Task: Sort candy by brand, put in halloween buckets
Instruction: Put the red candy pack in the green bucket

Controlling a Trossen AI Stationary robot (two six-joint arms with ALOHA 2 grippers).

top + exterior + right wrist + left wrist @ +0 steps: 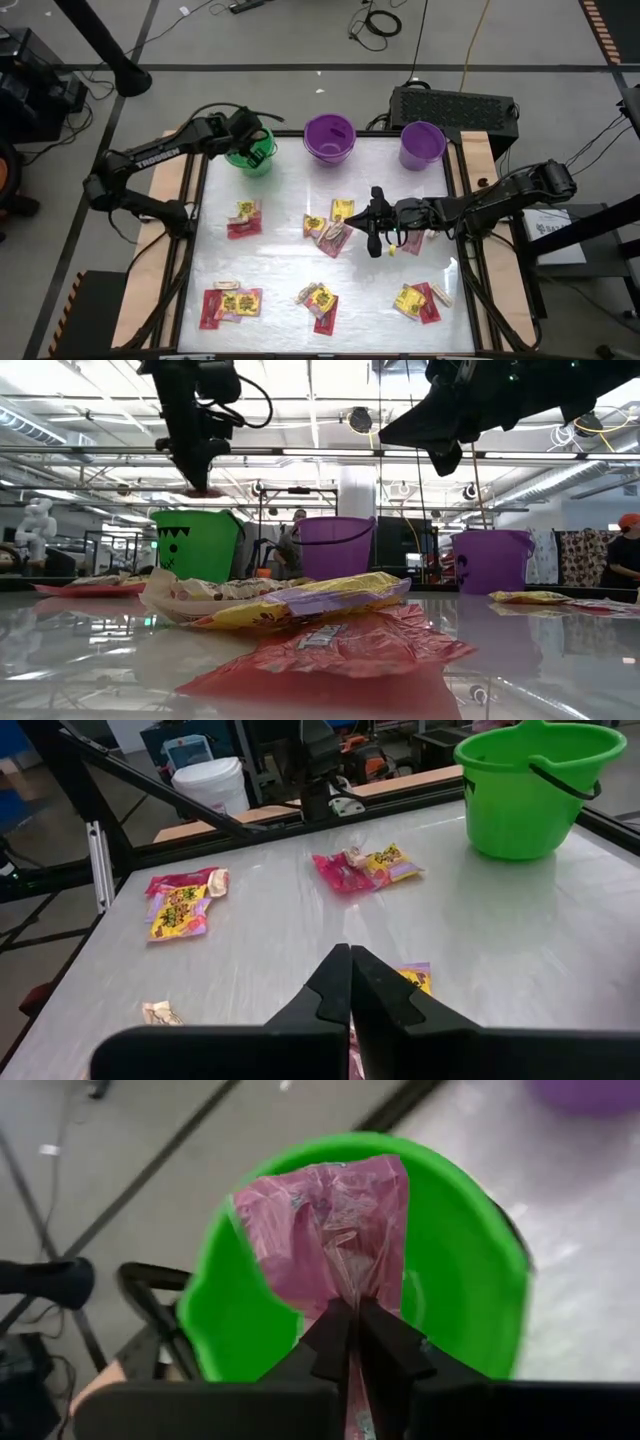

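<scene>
My left gripper (352, 1315) is shut on a pink packet (330, 1230) directly over the bright green bucket (252, 152) at the table's far left. In the low view the left gripper (203, 482) hangs just above the green bucket's rim (195, 515). The deep purple bucket (329, 137) and the paler lavender bucket (422, 144) stand upright along the far edge. My right gripper (378, 228) is shut and raised over the middle of the table, beside a yellow and pink candy heap (405, 240). A yellow packet (410, 978) lies just past its fingers. My left gripper pinches the pink packet by one end (350, 1290) between its two fingers, which point down from above. The rest of the packet reaches out past the fingertips over the green bucket's opening (450, 1280). It is lifted clear and touches neither rim nor table.
Mixed heaps of red, yellow and tan candy lie at the left (243, 218), the middle (330, 230), the near left (228, 302), the near middle (318, 300) and the near right (420, 300). A black box (452, 104) sits beyond the far edge. People stand in the room behind.
</scene>
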